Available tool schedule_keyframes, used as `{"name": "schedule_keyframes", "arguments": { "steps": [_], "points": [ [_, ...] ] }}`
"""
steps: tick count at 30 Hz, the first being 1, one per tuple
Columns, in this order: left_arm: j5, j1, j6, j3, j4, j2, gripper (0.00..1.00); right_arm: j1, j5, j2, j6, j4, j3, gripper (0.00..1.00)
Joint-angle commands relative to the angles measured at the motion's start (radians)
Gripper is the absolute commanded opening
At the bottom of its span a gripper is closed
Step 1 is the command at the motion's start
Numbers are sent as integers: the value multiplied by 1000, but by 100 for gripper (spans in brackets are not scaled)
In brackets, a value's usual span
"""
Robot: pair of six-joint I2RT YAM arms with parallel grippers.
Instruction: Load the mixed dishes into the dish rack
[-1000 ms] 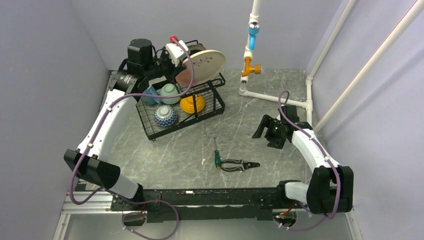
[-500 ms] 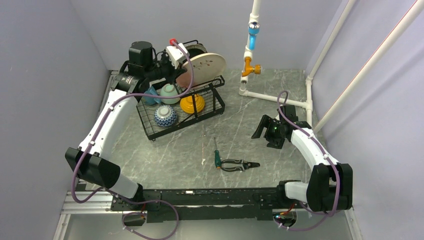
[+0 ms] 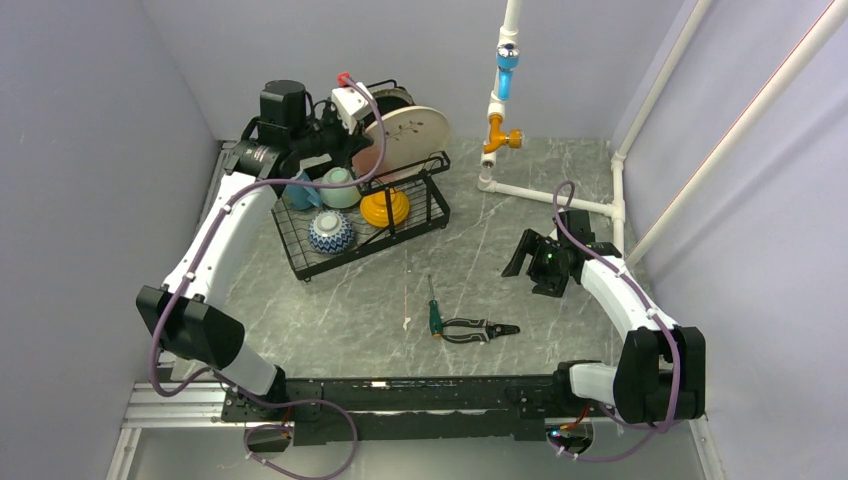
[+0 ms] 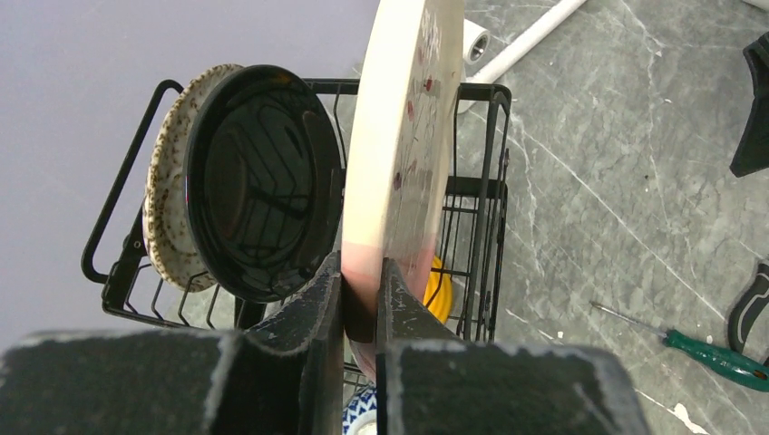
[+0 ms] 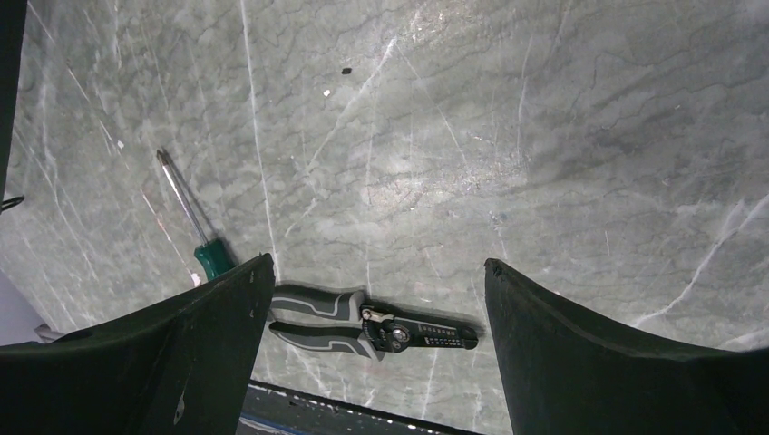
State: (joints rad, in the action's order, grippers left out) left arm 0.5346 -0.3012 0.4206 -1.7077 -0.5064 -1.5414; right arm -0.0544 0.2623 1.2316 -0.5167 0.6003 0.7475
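Round pink-cream leaf-sprig plate point(image 4: 399, 136) stands upright on edge, its left rim clamped in the left gripper point(image 4: 360, 272). It is over the black wire dish rack's point(image 4: 495, 181) raised basket, just beside the glossy black plate point(image 4: 263, 181) slotted there. The right gripper point(image 5: 376, 265) hangs spread apart, well away.

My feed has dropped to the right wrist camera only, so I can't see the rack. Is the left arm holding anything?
Observer: Yes, the left gripper is shut on the pink-cream leaf-sprig plate, held on edge above the dish rack.
Operator: Any plates in the rack?
Observer: The black plate stands on edge in the raised basket, the speckled cream plate right behind it.
Operator: And bowls?
Observer: The blue-white zigzag bowl, orange bowl and mint-green bowl sit on the lower tray.
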Motion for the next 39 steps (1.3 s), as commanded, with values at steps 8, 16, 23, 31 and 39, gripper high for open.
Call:
{"name": "schedule_keyframes", "arguments": {
  "steps": [8,16,23,31,39],
  "points": [
    [-31,22,7,-1,144,55,30,-13,-17,-7,-10,-32,30,87],
    [-37,22,-19,-17,127,52,58,-21,-29,-13,-1,-19,45,88],
    [-41,26,-58,-34,131,64,71,-28,-19,-45,15,-20,55,88],
    [-39,31,-106,-4,184,122,76,-45,-49,-70,54,4,80,89],
    [-53,41,-147,-31,186,153,80,-65,-51,-89,68,1,86,90]
  ]
}}
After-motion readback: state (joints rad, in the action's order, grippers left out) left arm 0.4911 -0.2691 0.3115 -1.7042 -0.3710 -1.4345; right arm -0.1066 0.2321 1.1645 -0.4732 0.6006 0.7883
